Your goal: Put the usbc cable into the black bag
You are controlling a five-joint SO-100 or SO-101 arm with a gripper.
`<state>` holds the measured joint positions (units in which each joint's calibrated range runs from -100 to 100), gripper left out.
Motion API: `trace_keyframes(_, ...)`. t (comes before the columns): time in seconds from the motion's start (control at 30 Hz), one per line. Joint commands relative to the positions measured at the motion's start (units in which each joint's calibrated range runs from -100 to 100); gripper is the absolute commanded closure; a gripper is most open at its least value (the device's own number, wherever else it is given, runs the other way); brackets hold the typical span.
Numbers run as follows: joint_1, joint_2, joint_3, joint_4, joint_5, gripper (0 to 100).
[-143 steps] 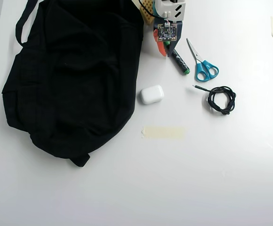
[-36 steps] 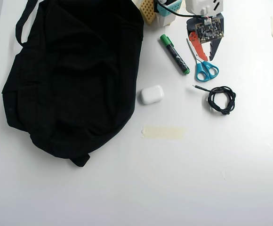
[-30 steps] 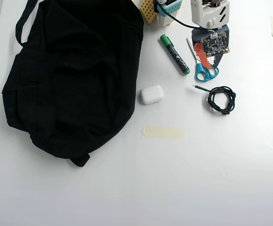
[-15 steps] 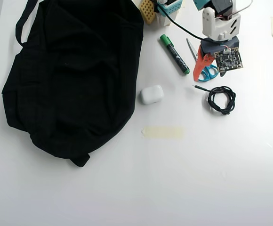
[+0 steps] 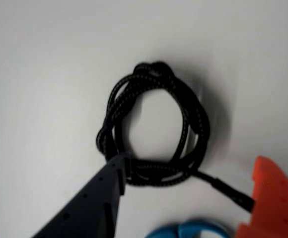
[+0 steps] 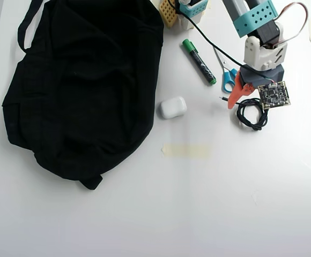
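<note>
The cable (image 5: 154, 126) is a black braided cord wound into a loose round coil, knotted at its top, lying on the smooth white table (image 5: 44, 74) at the centre of the wrist view. One straight end with a plug runs toward the lower right of that frame. The gripper (image 5: 183, 193) is open wide: its dark matte finger (image 5: 92, 203), ridged along the edge, comes up from the lower left and its tip touches the coil's lower left rim, while the orange plastic finger (image 5: 273, 203) stands at the lower right by the plug end. Nothing is held.

In the overhead view the coil (image 6: 252, 113) lies at the upper right, under the gripper (image 6: 246, 99). The bag (image 6: 86, 85), limp black cloth with a strap, fills the upper left, well apart from it. Between them lie a rounded white case (image 6: 173, 107), a green marker (image 6: 199, 61), and blue-handled scissors (image 6: 228, 77).
</note>
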<state>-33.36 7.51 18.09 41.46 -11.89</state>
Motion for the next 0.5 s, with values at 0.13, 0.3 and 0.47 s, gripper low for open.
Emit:
trace_keyframes(0.13, -0.08, 5.11, -7.49, -0.89, 2.51, 68)
trace_keyframes(0.3, -0.08, 8.18, -9.19, -0.89, 2.51, 68)
trace_keyframes(0.47, -0.15, 11.91, -11.17, -0.89, 2.56, 68)
